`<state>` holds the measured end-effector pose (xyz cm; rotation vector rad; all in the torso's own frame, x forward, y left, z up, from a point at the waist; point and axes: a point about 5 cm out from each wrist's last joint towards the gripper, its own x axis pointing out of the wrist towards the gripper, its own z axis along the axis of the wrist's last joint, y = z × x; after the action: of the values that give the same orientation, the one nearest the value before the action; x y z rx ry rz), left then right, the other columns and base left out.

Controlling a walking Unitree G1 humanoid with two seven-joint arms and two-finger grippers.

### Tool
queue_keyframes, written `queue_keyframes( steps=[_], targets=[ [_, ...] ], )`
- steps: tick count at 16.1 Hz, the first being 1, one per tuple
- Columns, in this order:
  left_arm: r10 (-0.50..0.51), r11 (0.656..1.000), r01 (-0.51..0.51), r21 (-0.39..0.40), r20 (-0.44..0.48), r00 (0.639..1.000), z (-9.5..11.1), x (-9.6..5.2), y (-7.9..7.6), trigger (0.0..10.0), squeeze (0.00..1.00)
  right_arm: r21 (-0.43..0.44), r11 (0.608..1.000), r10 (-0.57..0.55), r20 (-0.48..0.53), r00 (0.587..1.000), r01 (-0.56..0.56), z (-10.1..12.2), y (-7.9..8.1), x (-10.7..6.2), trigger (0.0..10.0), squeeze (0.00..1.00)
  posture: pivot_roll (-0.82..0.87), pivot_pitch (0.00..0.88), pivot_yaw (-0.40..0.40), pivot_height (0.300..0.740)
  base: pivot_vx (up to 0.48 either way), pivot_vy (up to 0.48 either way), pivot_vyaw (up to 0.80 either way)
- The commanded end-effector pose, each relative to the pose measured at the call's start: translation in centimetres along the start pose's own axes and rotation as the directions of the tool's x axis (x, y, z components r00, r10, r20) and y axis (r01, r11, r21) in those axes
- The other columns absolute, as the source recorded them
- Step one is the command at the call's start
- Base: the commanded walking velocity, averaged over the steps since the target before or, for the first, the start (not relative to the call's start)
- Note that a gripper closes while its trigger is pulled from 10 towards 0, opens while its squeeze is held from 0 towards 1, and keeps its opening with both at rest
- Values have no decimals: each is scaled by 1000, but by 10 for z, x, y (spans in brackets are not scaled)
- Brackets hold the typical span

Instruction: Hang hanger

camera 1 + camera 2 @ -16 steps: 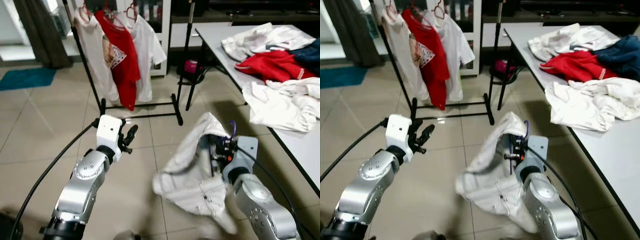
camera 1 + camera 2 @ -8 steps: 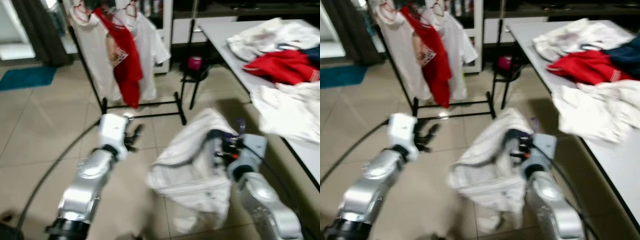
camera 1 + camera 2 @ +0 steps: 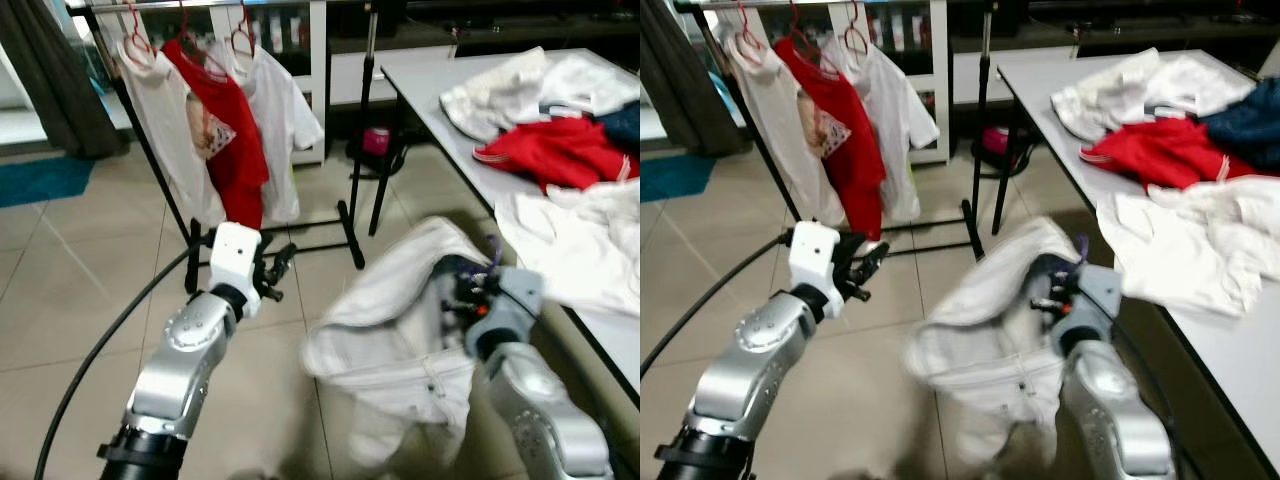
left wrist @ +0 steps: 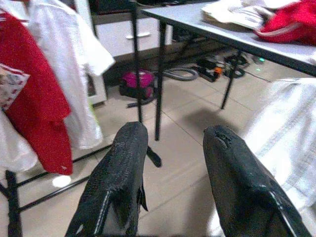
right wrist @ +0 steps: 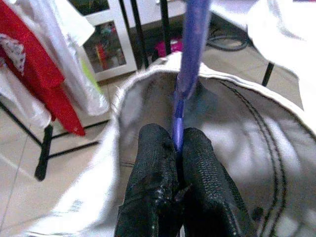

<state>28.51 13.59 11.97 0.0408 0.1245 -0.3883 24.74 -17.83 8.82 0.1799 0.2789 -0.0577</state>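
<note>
Right gripper (image 5: 177, 148): fingers pinched tight on a purple hanger (image 5: 190, 59) carrying a white garment (image 3: 400, 320), held low over the tiled floor beside the table (image 3: 440, 110). Left gripper (image 4: 173, 168): fingers spread, holding nothing, pointed toward the clothes rack (image 3: 345, 215). No legible writing.

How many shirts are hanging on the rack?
3, side by side on the rack: a white shirt on the left, a red shirt in the middle and another white shirt on the right. None looks hidden.
</note>
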Motion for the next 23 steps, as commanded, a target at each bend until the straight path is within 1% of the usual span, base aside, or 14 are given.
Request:
queue_keyframes(
  steps=[1,3,5,7,8,9,12,14,18,23],
  targets=[
    [16,1000,-16,10,7,1000,3,-2,8,10000,0,0,998,56,57,997,-56,13,14,2,10000,0,-75,37,20,740,368,0,0],
    [25,1000,-25,13,-10,1000,0,-3,9,10000,0,0,999,50,58,997,-50,13,14,1,10000,0,-67,47,35,740,364,0,0],
    [-24,998,25,53,-12,1000,2,-5,4,10000,0,36,997,69,79,995,-72,14,17,-2,10000,0,-44,37,16,740,368,0,0],
    [28,999,-27,38,-15,999,-1,-9,12,10000,0,35,993,107,77,991,-110,12,25,1,10000,0,-26,29,22,740,364,0,0],
    [26,999,-25,36,-13,1000,0,-9,11,10000,0,47,992,116,80,990,-120,13,27,2,10000,0,-22,28,22,740,368,0,0],
    [11,999,-11,39,-8,1000,2,-8,10,10000,0,64,991,112,80,990,-118,14,27,4,10000,0,-19,22,21,740,368,0,0],
    [30,999,-30,31,-3,1000,3,-7,13,10000,0,40,993,108,78,991,-112,13,25,5,10000,0,-21,20,27,740,369,0,0],
    [27,999,-27,17,-3,1000,3,-8,12,10000,0,18,994,104,89,991,-106,16,22,5,10000,0,-30,26,39,740,368,0,0],
    [12,1000,-12,23,-11,1000,1,-7,9,10000,0,14,995,96,92,991,-98,17,18,5,10000,0,-33,31,36,740,367,0,0],
    [12,1000,-11,21,-8,1000,2,-7,7,10000,0,3,995,104,92,990,-104,19,18,7,10000,0,-31,34,24,740,368,0,0]
  ],
)
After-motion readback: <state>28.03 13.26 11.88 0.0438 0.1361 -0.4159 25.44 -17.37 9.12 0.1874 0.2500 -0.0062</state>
